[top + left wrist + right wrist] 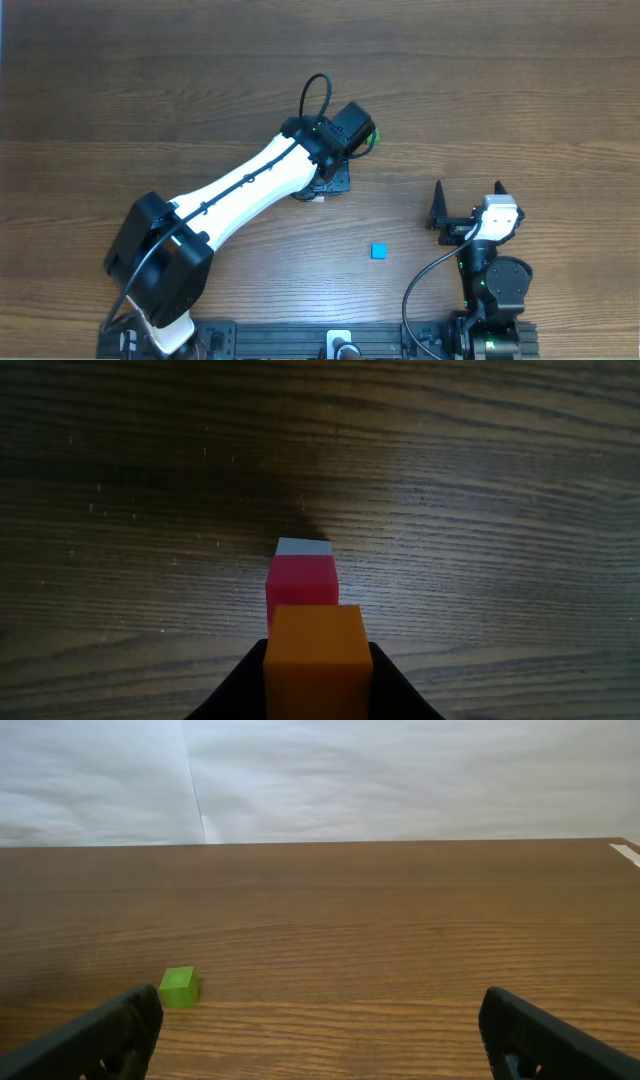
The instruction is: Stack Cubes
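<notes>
Nearest me, my right gripper [468, 190] sits spread wide above the table [150, 80], with the blue cube [378, 251] lying near it toward the middle. Farther out, my left gripper [318, 660] is clamped on the orange cube [318, 635], right by a red cube [301, 585]; I can't tell whether they touch. The green cube [179, 987] lies farthest out.

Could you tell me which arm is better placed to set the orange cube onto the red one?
Left. The left gripper holds the orange cube close by the red cube; the right gripper is open, empty and back near its base.
</notes>
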You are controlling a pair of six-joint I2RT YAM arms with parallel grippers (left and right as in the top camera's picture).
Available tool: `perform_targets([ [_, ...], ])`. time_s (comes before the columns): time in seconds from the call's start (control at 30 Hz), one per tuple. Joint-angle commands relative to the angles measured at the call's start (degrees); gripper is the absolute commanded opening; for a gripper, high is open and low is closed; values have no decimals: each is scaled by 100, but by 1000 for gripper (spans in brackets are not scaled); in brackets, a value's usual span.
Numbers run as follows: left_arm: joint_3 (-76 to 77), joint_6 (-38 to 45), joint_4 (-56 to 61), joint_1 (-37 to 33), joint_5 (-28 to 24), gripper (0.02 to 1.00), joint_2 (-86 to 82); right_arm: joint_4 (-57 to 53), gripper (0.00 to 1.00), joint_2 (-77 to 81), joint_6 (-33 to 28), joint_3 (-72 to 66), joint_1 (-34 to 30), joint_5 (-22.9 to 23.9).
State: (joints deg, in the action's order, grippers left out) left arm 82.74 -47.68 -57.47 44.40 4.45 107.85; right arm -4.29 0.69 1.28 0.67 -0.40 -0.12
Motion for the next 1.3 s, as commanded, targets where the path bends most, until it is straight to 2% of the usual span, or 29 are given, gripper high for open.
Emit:
perform_targets([
  [0.03,-24,-57,0,7,-33,42,103,4,993,-35,-9,-37,-31,-48],
  [1.3,-24,-57,-66,-4,-7,42,319,2,991,-35,-9,-37,-31,-46],
])
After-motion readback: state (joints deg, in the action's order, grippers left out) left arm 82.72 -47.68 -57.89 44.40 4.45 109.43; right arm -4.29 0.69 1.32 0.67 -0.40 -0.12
